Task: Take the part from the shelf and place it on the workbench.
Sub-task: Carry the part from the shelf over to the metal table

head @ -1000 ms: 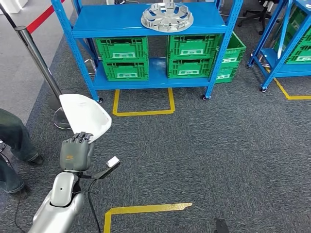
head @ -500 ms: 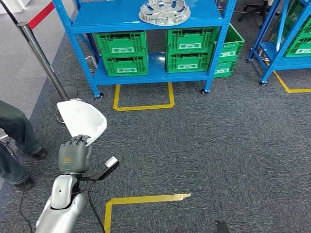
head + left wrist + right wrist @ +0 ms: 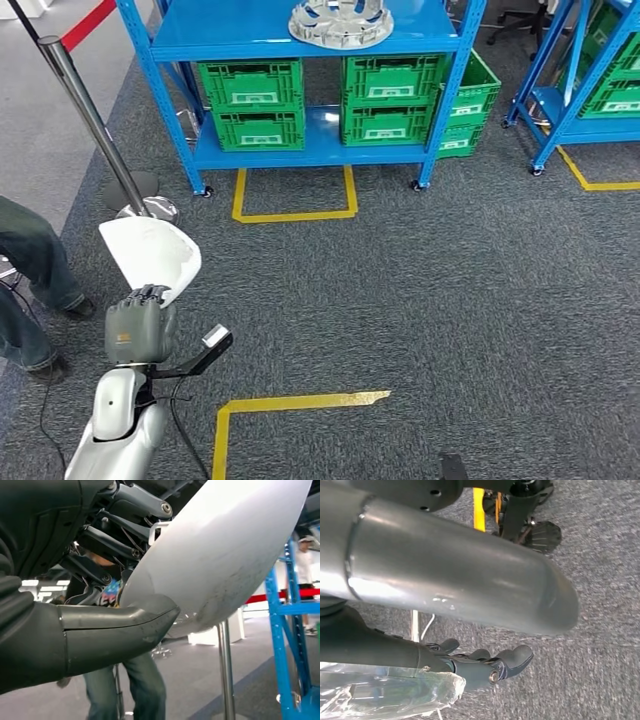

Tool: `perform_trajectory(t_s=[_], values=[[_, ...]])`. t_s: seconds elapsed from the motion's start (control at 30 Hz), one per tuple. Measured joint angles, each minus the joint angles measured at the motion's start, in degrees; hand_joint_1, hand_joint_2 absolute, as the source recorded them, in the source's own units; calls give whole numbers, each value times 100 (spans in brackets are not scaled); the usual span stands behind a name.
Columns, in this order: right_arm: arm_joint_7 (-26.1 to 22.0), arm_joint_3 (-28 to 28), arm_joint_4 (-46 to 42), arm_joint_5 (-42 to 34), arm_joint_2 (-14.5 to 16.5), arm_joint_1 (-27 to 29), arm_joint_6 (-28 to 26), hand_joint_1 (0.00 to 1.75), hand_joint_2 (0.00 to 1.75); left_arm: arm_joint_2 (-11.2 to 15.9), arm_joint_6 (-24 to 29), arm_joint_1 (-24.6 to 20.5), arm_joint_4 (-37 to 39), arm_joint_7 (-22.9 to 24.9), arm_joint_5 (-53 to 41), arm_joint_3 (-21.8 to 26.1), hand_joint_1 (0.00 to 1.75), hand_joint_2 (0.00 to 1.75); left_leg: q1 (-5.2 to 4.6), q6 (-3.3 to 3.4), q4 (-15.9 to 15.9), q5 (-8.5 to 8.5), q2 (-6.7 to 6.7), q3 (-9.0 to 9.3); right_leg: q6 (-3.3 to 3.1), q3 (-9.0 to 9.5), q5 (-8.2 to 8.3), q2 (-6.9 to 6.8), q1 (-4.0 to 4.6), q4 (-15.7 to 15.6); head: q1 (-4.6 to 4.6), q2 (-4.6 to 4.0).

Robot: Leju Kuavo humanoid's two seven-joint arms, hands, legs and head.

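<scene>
Here, the left hand (image 3: 138, 328) sits low at the left of the head view, its fingers curled over the near edge of a white curved part (image 3: 151, 256), which it holds out in front of itself above the carpet. In the left wrist view the thick grey thumb (image 3: 113, 632) presses up against the underside of the part (image 3: 226, 555) while the darker fingers (image 3: 124, 525) close on its other face, so the grip is a firm clamp on that shell. The right hand (image 3: 486, 665) hangs beside the robot's body over the carpet, its fingers loosely extended and slightly apart, with nothing between them. Beyond the held part, a person's legs (image 3: 30, 280) in dark trousers stand at the left edge, close to the robot's arm. A metal stanchion post (image 3: 90, 120) with a red belt rises from its round base just past the part. Farther off stands a blue shelf (image 3: 302, 40) holding green crates (image 3: 256, 100) on its lower level and a silver wheel cover (image 3: 340, 20) on its upper board. Yellow tape lines (image 3: 294, 403) mark the grey carpet in front of the shelf and near the robot.
</scene>
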Motion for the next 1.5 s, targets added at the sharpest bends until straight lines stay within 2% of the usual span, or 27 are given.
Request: perform_trajectory(t_s=[0.03,0.07,0.13,0.23,0.5,0.53,0.6,0.63,0.67,0.73,0.77,0.8,0.83,0.87,0.93,0.97,1.0,1.07,1.13,1.2,1.27,1.3,1.33,1.37,1.43,1.47,1.5], values=[[1,0,0,1,0,-1,-1,0,0,-2,0,1,-7,-3,4,5,175,175,0,-15,-12,16,-1,-9,-36,-10,9,0,1,-4,7,1],[2,0,0,3,0,-2,-1,0,0,-3,0,2,-11,-6,7,10,175,175,-4,-8,-11,24,-2,-21,-43,-17,38,2,-3,-17,10,1],[6,0,1,6,0,0,-1,0,0,-3,0,14,-14,-15,8,18,175,175,-12,17,-7,39,-1,-40,19,-20,67,5,-12,-43,10,0],[14,0,1,9,0,3,-1,0,0,-3,0,23,-15,-26,9,30,175,175,-22,53,-4,60,-1,-60,76,-25,104,7,-21,-73,10,0],[19,0,1,18,0,2,2,0,0,-3,-55,29,-37,-19,-44,75,175,175,-34,78,3,76,-1,-76,130,-39,134,6,-35,-82,7,1],[20,0,1,21,1,2,4,0,0,-3,-63,28,-42,-7,-64,87,175,175,-41,90,10,77,-1,-82,152,-33,150,5,-44,-101,7,1],[22,0,-1,30,3,0,8,0,0,-6,-78,28,-62,21,-113,120,175,175,-24,162,-102,142,6,-32,216,-34,156,7,-44,-131,7,1],[23,0,-1,36,3,-1,10,0,0,-8,-83,19,-71,31,-130,133,175,175,-9,206,-182,188,12,2,241,-68,92,11,-43,-71,15,0],[23,0,-2,41,3,-2,13,0,0,-10,-90,11,-79,36,-142,140,175,175,15,238,-268,237,18,35,247,-160,-49,17,-39,123,27,0],[25,0,-2,51,2,2,20,0,0,-13,-106,8,-81,42,-154,152,175,175,31,251,-312,266,24,34,242,-479,-434,23,-71,832,49,0],[27,0,-2,56,2,7,23,0,0,-14,-114,21,-81,44,-159,158,175,175,36,244,-308,266,24,22,253,-643,-575,22,-96,1194,52,1],[28,0,-2,61,2,14,26,0,0,-14,-121,37,-81,44,-164,163,175,175,44,224,-302,263,24,14,272,-739,-621,20,-123,1406,52,1],[29,0,-2,66,2,21,27,0,0,-14,-126,48,-81,45,-171,168,175,175,59,192,-287,255,23,7,299,-730,-561,17,-155,1405,51,1],[31,0,-2,70,2,24,27,0,0,-13,-130,54,-81,46,-178,172,175,175,85,146,-255,235,21,1,336,-601,-407,12,-194,1170,52,1],[31,0,0,77,10,15,33,0,0,-9,-133,53,-81,50,-196,187,175,175,128,13,-107,147,18,-38,424,-190,-135,16,-264,442,66,0],[31,0,1,81,18,7,40,0,0,-7,-134,52,-82,55,-204,197,175,175,137,-47,-14,100,16,-72,425,-51,-91,29,-277,209,73,0],[32,-1,1,87,24,5,46,0,0,-4,-135,51,-84,60,-211,208,175,175,137,-90,61,63,14,-105,404,7,-116,46,-272,121,74,0],[34,-2,1,102,26,12,53,0,0,-3,-136,54,-86,72,-220,225,175,175,152,-129,121,33,11,-139,301,-17,-171,72,-243,187,64,1],[34,-2,1,113,22,19,54,0,0,-3,-135,54,-87,83,-226,245,175,175,180,-164,232,-63,9,-177,235,-17,-188,80,-227,211,51,1],[33,-1,1,117,22,15,57,0,0,-4,-136,50,-87,91,-228,261,175,175,187,-186,752,-356,9,-416,189,-3,-200,84,-208,212,37,1],[33,0,1,117,22,12,61,0,0,-4,-136,56,-87,95,-230,267,175,175,179,-166,1578,-689,8,-844,156,9,-219,83,-168,212,29,1],[33,-1,1,117,21,14,61,0,0,-4,-136,65,-87,95,-230,269,175,175,169,-137,1856,-739,8,-1005,137,22,-232,85,-144,213,27,1],[33,-1,1,117,21,15,61,0,0,-3,-136,73,-87,96,-230,272,175,175,150,-95,1923,-668,6,-1069,120,40,-247,91,-123,213,28,1],[33,-1,1,117,21,15,61,0,0,-3,-136,78,-87,97,-230,275,175,175,119,-45,1753,-486,5,-1020,106,66,-263,100,-109,212,29,1],[34,-1,1,117,29,14,63,0,0,0,-136,73,-88,104,-230,288,175,175,26,74,979,-13,-6,-693,95,123,-301,118,-102,206,30,1],[33,0,1,118,38,13,64,0,0,3,-136,65,-89,107,-230,296,175,175,-15,124,631,133,-12,-543,104,136,-316,125,-101,202,27,1],[33,0,1,118,46,12,64,0,0,7,-136,56,-89,109,-230,302,175,175,-48,162,398,192,-17,-445,118,135,-325,125,-102,198,23,1]])
